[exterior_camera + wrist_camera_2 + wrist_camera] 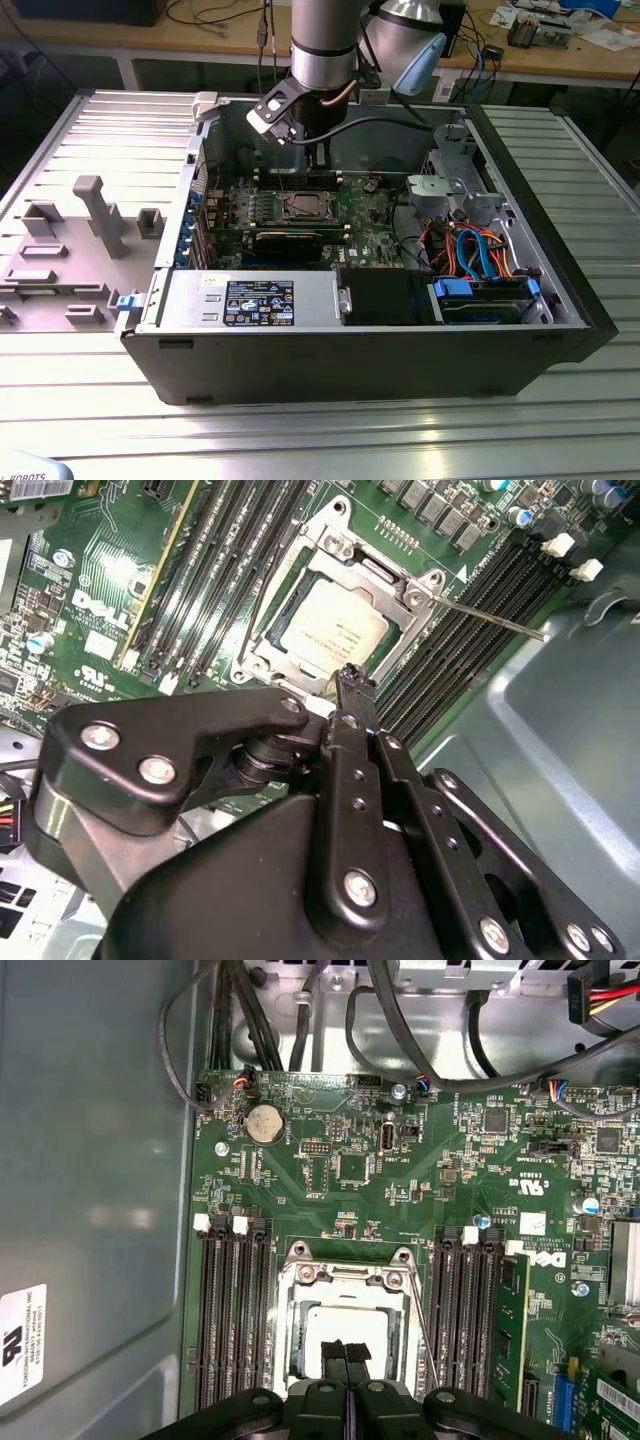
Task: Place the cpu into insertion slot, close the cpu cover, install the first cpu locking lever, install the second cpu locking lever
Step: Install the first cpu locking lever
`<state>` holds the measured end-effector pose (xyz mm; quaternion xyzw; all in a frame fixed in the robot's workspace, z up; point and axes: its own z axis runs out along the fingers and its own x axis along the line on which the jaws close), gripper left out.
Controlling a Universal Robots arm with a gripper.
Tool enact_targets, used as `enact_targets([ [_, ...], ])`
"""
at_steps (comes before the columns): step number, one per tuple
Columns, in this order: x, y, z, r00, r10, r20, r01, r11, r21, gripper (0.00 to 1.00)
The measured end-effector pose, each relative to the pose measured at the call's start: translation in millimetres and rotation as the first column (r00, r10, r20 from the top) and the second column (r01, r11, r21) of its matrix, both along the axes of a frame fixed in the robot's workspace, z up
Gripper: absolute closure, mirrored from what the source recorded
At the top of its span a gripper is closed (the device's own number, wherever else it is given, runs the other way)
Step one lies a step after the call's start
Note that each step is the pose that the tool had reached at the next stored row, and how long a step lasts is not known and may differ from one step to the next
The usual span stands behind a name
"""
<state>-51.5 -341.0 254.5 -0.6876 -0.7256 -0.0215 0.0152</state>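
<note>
The cpu [335,630] [345,1322], a flat square chip with a silver-grey top, lies in the insertion slot [303,207] on the green motherboard. The silvery cpu cover [330,542] [345,1272] lies flat around the chip, which shows through its window. One thin locking lever [490,620] [421,1305] sticks out at an angle from the socket's corner. A second wire lever [262,595] runs along the opposite side of the socket. My gripper [350,675] [346,1352] [322,165] hovers just above the socket's edge, fingertips pressed together, shut and holding nothing.
Black memory slots [232,1310] [470,1310] flank the socket on both sides. A long black expansion card [288,243] lies in front of the socket in the exterior view. The grey case wall [90,1180] stands close by. Cables and drive bays [480,260] fill the case at the exterior view's right.
</note>
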Motion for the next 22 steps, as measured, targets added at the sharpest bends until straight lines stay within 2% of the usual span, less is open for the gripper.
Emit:
enact_targets([
  [7,0.0,0.0,5.4,1.0000,0.000,0.0001,0.000,1.0000,0.0003,0.89],
  [22,0.0,0.0,7.3,1.0000,0.000,-0.0001,0.000,1.0000,-0.0002,0.89],
])
